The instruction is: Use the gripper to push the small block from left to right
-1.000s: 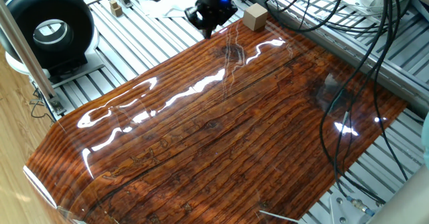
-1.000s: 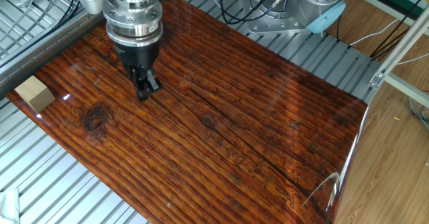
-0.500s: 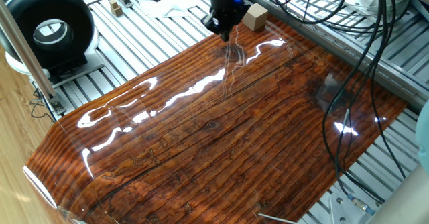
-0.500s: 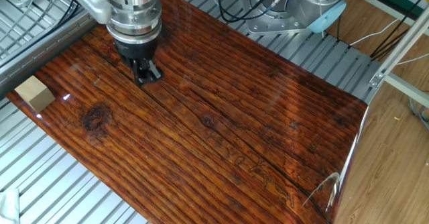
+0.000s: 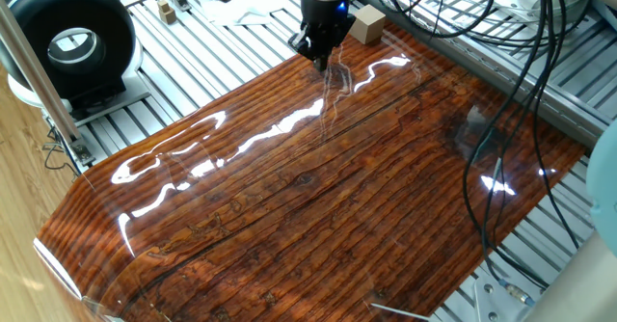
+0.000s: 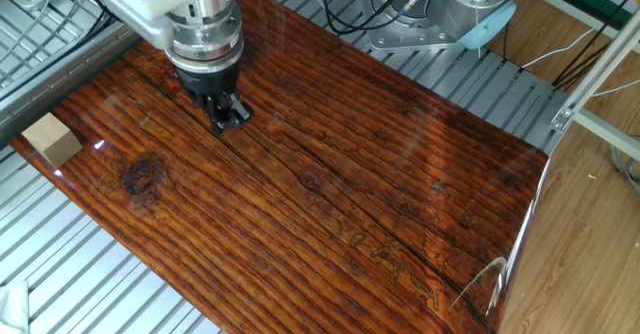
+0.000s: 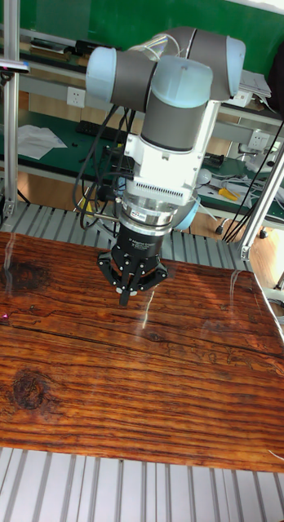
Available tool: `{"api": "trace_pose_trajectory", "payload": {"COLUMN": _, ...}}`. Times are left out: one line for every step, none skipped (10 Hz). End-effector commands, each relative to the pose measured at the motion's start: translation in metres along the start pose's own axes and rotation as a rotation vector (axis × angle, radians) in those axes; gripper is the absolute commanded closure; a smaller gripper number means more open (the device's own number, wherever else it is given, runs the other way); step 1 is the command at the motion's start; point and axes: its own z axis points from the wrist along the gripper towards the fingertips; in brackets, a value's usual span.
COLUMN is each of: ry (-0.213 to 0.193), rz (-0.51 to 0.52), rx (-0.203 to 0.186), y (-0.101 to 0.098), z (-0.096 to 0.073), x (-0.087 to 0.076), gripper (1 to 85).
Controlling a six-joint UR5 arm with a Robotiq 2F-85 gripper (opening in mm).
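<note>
The small block (image 5: 367, 24) is a plain tan wooden cube resting at the corner of the glossy wooden board (image 5: 318, 197). In the other fixed view the small block (image 6: 52, 139) sits at the board's left edge. My gripper (image 5: 318, 59) hangs well above the board, a short way from the block and not touching it. Its black fingers are pressed together with nothing between them. The gripper (image 6: 231, 117) stands well to the right of the block in the other fixed view. The tall fixed view shows the gripper (image 7: 126, 295) pointing straight down; the block is out of that frame.
A black round device (image 5: 72, 42) stands beyond the board's left end, with a tiny wooden piece (image 5: 167, 12) behind it. Black cables (image 5: 501, 120) hang over the board's right part. Ribbed metal table (image 6: 110, 284) surrounds the board. The arm's base (image 6: 470, 14) stands at the back.
The gripper has slid a little across the board's end and turned about its wrist, staying shut. The block has not moved.
</note>
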Motion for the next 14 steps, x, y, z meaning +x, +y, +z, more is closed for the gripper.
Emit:
{"api": "trace_pose_trajectory", "payload": {"ry": 0.047, "rz": -0.014, "rx": -0.033, "y": 0.009, "z": 0.001, "x": 0.011, "gripper": 84.7}}
{"api": "trace_pose_trajectory", "payload": {"ry": 0.041, "rz": -0.022, "rx": -0.009, "y": 0.006, "z": 0.003, "x": 0.010, "gripper": 84.7}}
{"api": "trace_pose_trajectory", "payload": {"ry": 0.034, "rz": -0.024, "rx": 0.003, "y": 0.004, "z": 0.003, "x": 0.009, "gripper": 84.7}}
{"api": "trace_pose_trajectory", "payload": {"ry": 0.048, "rz": -0.030, "rx": 0.022, "y": -0.001, "z": 0.004, "x": 0.012, "gripper": 84.7}}
{"api": "trace_pose_trajectory", "payload": {"ry": 0.074, "rz": -0.028, "rx": 0.025, "y": -0.002, "z": 0.004, "x": 0.019, "gripper": 84.7}}
{"api": "trace_pose_trajectory", "payload": {"ry": 0.080, "rz": -0.029, "rx": 0.013, "y": 0.001, "z": 0.004, "x": 0.020, "gripper": 84.7}}
{"api": "trace_pose_trajectory", "payload": {"ry": 0.060, "rz": -0.022, "rx": 0.010, "y": 0.002, "z": 0.004, "x": 0.015, "gripper": 84.7}}
{"api": "trace_pose_trajectory", "payload": {"ry": 0.032, "rz": -0.027, "rx": 0.026, "y": -0.002, "z": 0.004, "x": 0.008, "gripper": 84.7}}
{"api": "trace_pose_trajectory", "payload": {"ry": 0.023, "rz": -0.006, "rx": 0.019, "y": 0.000, "z": 0.004, "x": 0.006, "gripper": 84.7}}
{"api": "trace_pose_trajectory", "payload": {"ry": 0.041, "rz": -0.037, "rx": -0.015, "y": 0.008, "z": 0.004, "x": 0.010, "gripper": 84.7}}
{"api": "trace_pose_trajectory", "payload": {"ry": -0.003, "rz": -0.013, "rx": -0.084, "y": 0.027, "z": 0.003, "x": -0.001, "gripper": 84.7}}
{"api": "trace_pose_trajectory", "payload": {"ry": -0.077, "rz": -0.044, "rx": -0.092, "y": 0.029, "z": 0.003, "x": -0.020, "gripper": 84.7}}
{"api": "trace_pose_trajectory", "payload": {"ry": -0.137, "rz": -0.073, "rx": -0.070, "y": 0.024, "z": 0.001, "x": -0.035, "gripper": 84.7}}
{"api": "trace_pose_trajectory", "payload": {"ry": -0.163, "rz": -0.082, "rx": -0.064, "y": 0.023, "z": 0.000, "x": -0.042, "gripper": 84.7}}
